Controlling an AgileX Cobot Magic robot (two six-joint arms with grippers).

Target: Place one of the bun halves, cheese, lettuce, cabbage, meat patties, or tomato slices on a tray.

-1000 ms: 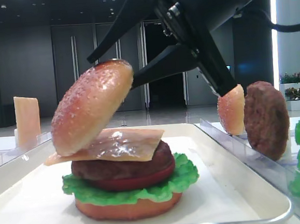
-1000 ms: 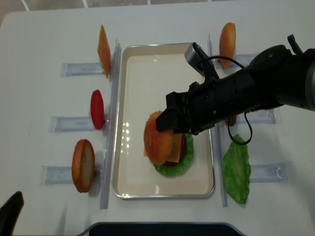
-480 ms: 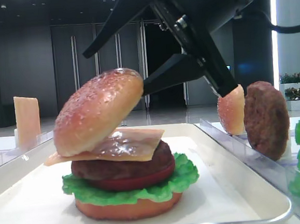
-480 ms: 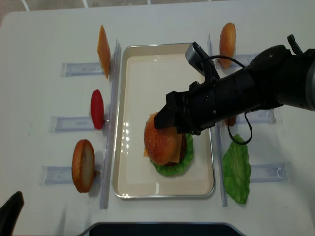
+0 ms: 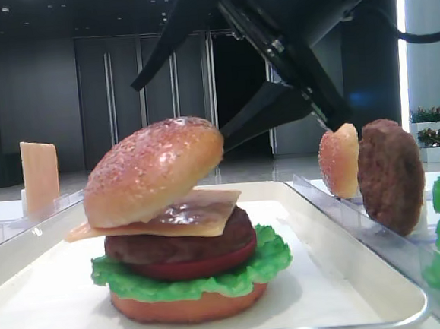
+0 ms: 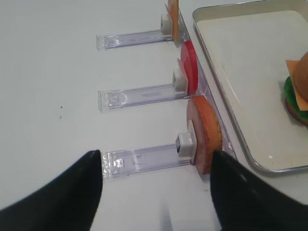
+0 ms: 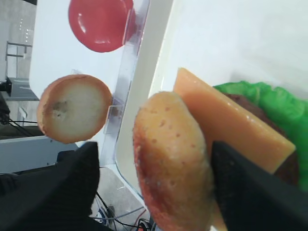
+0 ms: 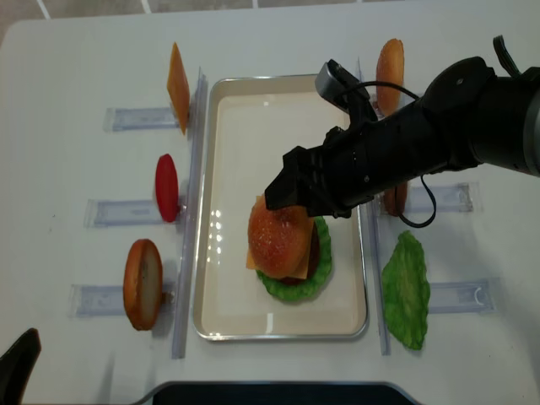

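Note:
The speckled top bun half (image 5: 156,169) lies slightly tilted on a cheese slice (image 5: 197,216), meat patty (image 5: 173,246), tomato, lettuce (image 5: 221,280) and bottom bun stacked in the cream tray (image 5: 351,276). My right gripper (image 5: 179,110) is open just above and behind it. In the right wrist view the bun (image 7: 171,178) sits between the spread black fingers (image 7: 77,187), with a gap on the left side. From overhead the right arm reaches over the tray (image 8: 253,110) to the bun (image 8: 278,238). My left gripper (image 6: 156,161) is open over bare table left of the tray, holding nothing.
Clear racks flank the tray. The left ones hold a cheese slice (image 8: 177,76), a tomato slice (image 8: 166,187) and a bun half (image 8: 142,284). On the right are a bun half (image 8: 389,72), a meat patty (image 5: 391,175) and a lettuce leaf (image 8: 406,289).
The right gripper has opened and let go of the top bun. The bun has tipped down flatter onto the cheese, and the gripper has drawn slightly back.

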